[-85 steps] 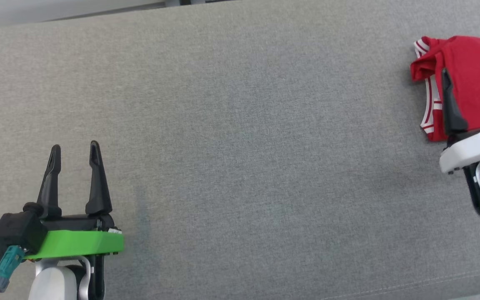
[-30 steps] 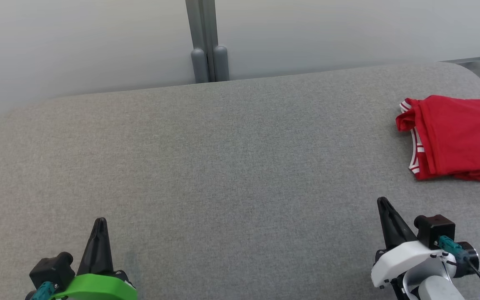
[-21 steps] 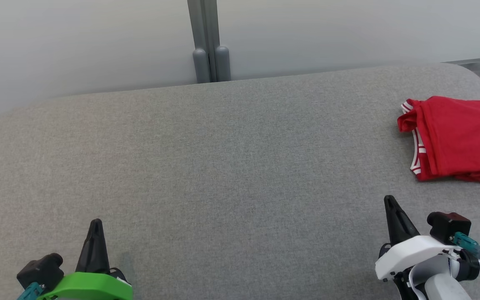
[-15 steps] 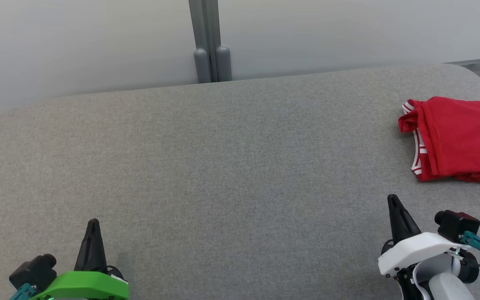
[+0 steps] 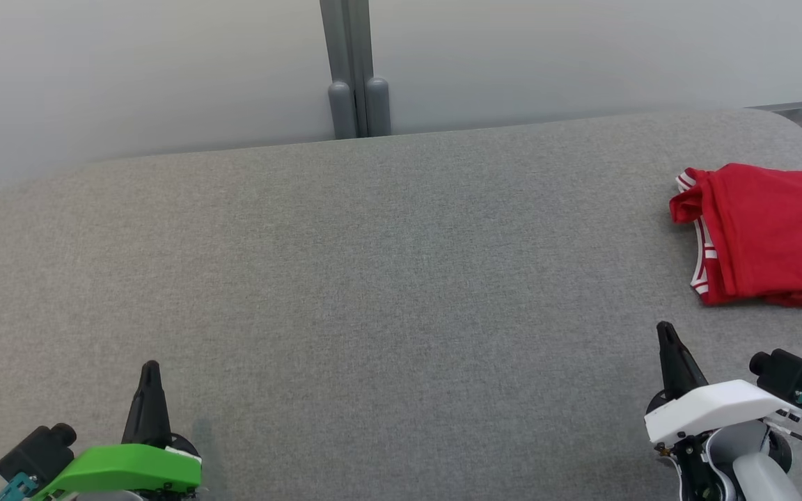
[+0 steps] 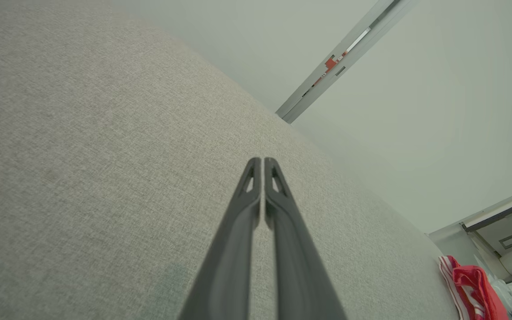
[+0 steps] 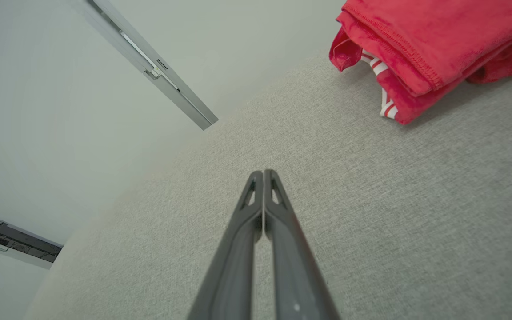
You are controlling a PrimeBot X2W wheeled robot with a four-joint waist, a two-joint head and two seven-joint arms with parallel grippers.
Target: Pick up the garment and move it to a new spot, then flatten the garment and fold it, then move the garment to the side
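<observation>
1. Fingers [image 6: 234,249] on both arms, spread earlier, are now pressed together.
2. Right gripper [image 5: 665,330], earlier over the garment [image 5: 770,236], now sits well apart from it.
3. Count: one folded red garment by the grey cushion's [image 5: 387,278] right edge; two grippers at its near edge, left gripper [image 5: 150,367] near the left corner.

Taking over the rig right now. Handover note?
Left tool: shut, empty, at the near left of the grey surface.
Right tool: shut, empty, at the near right.
Red garment: folded, lying at the far right of the surface, apart from both tools.
Done: fold and move to the side, by the look of it.
Left: probably nothing; check that the fold is tidy.
</observation>
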